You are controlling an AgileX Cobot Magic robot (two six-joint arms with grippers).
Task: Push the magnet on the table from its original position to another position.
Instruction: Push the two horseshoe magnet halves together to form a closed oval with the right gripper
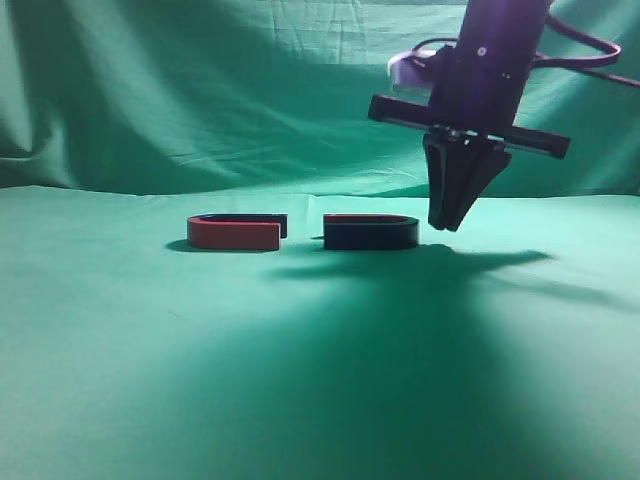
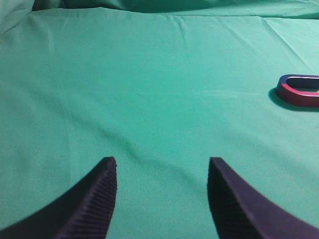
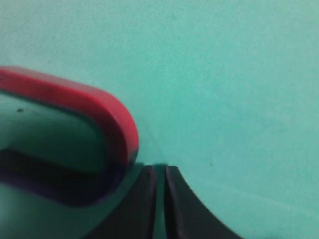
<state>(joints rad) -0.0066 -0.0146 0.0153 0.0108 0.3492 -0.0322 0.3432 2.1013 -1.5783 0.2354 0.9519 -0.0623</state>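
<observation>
Two horseshoe magnets, red and dark blue, lie flat on the green cloth. The left magnet point(image 1: 235, 232) shows its red side; the right magnet point(image 1: 370, 231) looks dark with a red top edge. My right gripper point(image 1: 452, 222) is shut, pointing down, its tips just right of the right magnet's curved end. In the right wrist view the tips point(image 3: 160, 172) sit close beside the magnet's bend point(image 3: 112, 119), apart or barely touching. My left gripper point(image 2: 162, 167) is open and empty over bare cloth; one magnet point(image 2: 299, 90) lies at its far right.
Green cloth point(image 1: 320, 380) covers the table and hangs as a backdrop behind. The right arm casts a broad shadow point(image 1: 400, 330) across the front middle of the cloth.
</observation>
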